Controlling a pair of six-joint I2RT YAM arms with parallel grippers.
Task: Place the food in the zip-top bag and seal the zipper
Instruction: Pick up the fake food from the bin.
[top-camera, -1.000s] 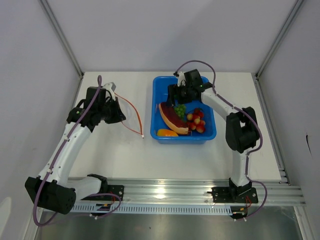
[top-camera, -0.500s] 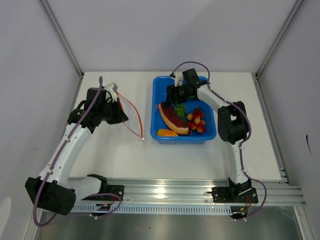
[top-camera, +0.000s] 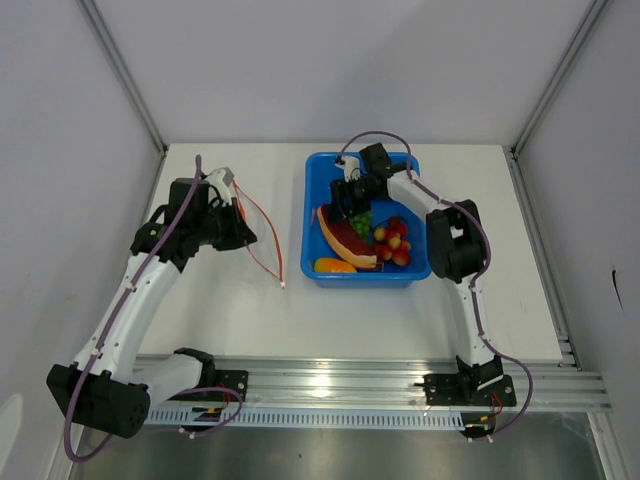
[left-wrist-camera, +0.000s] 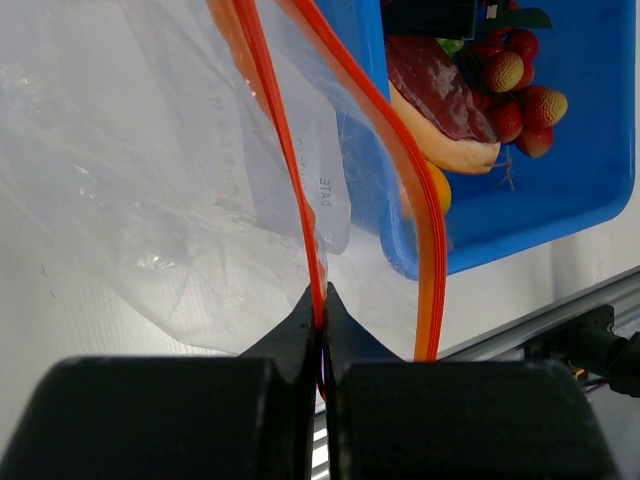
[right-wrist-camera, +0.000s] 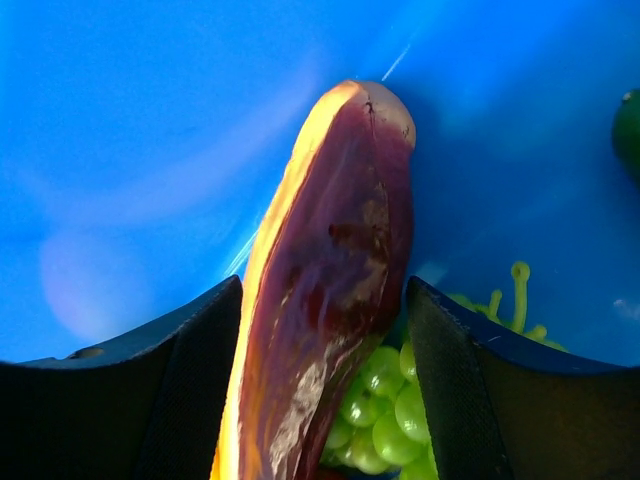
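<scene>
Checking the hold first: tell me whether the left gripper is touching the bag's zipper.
Touching. In the left wrist view, the left gripper is shut on the orange-red zipper.

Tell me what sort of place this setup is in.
Probably a robotics lab test cell: plain grey panels enclose a white table, an aluminium rail carries the arms, and toy food sits in a blue bin.

Food (top-camera: 372, 238) in bin (top-camera: 318, 168), zip-top bag (top-camera: 252, 225) left of bin

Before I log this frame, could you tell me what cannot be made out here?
- Top view: the right gripper hides part of the sweet potato.
- Right wrist view: whether the fingers touch the sweet potato is unclear.
- Left wrist view: the bag is cut off by the top edge.
</scene>
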